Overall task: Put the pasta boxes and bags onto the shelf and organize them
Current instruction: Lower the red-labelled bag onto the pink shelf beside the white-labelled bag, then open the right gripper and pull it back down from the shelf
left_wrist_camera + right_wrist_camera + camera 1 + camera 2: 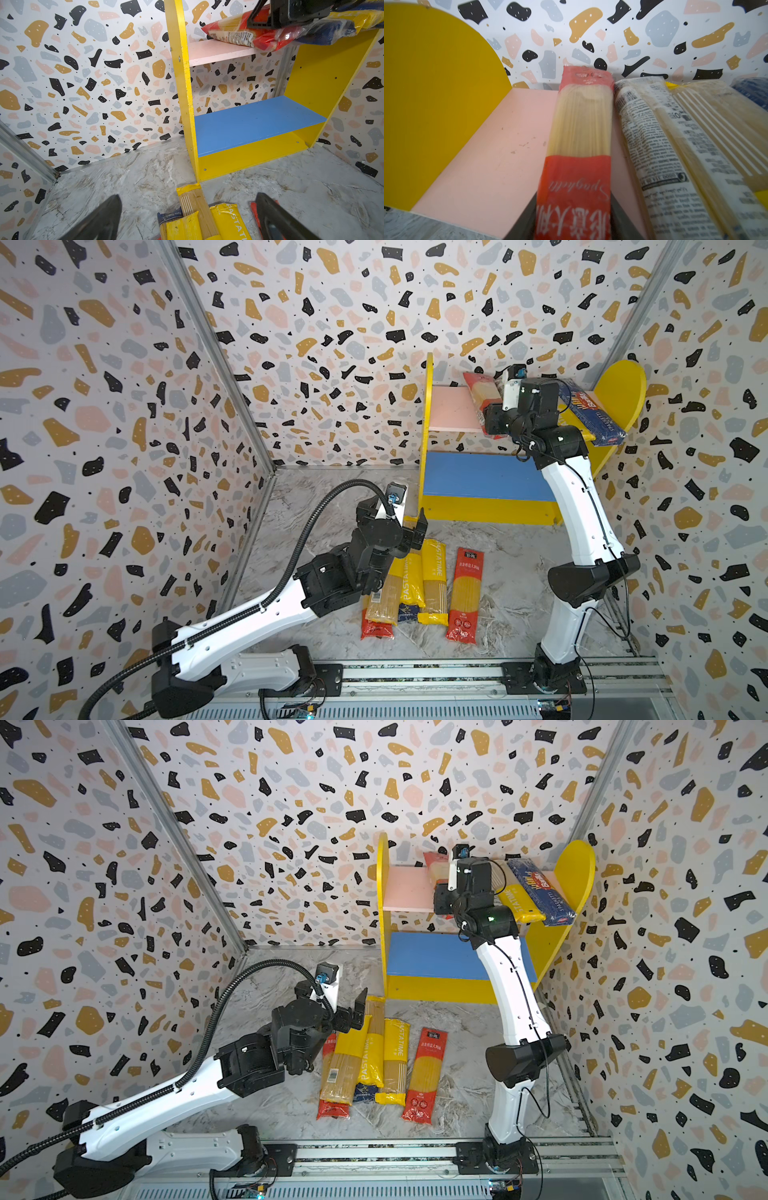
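Observation:
The shelf (427, 435) stands at the back right with a pink upper board (453, 410) and a blue lower board (478, 475). My right gripper (574, 195) is opening around a red pasta pack (580, 124) that lies on the pink board. Beside that pack lie a clear pack (652, 133), a yellow PASTATIME pack (519, 905) and a dark blue Barilla pack (590, 414). My left gripper (189, 220) is open above a pile of pasta packs (409, 585) on the table. A lone red pack (465, 593) lies to the right of the pile.
The left end of the pink board and the whole blue board carry nothing. Patterned walls close in the back and both sides. The arms' rail (415, 672) runs along the table's front edge.

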